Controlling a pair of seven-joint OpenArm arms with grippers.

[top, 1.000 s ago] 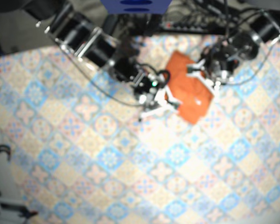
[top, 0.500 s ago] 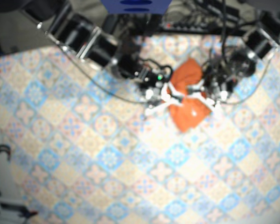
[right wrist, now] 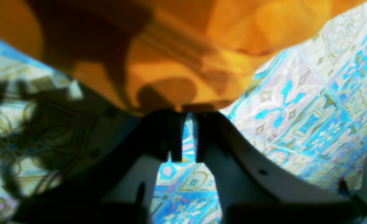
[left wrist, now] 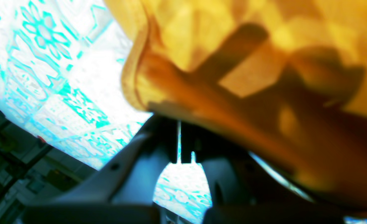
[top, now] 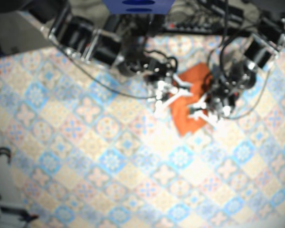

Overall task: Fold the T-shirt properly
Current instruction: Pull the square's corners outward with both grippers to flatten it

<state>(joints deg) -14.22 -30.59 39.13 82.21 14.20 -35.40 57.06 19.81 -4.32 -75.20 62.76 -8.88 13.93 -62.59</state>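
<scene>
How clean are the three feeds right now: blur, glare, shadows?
Base view: soft throughout, T-shirt edges smeared. Left wrist view: tablecloth blown out white and cyan, T-shirt close and out of focus. Right wrist view: pattern clearest at right, dark shadows at left and across the T-shirt.

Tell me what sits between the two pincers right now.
The bunched orange T-shirt fills the stretch between the right pincer and the left pincer; the base view shows it.

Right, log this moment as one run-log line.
left gripper: shut on orange fabric T-shirt | right gripper: shut on T-shirt | T-shirt: bunched between grippers over patterned tablecloth
</scene>
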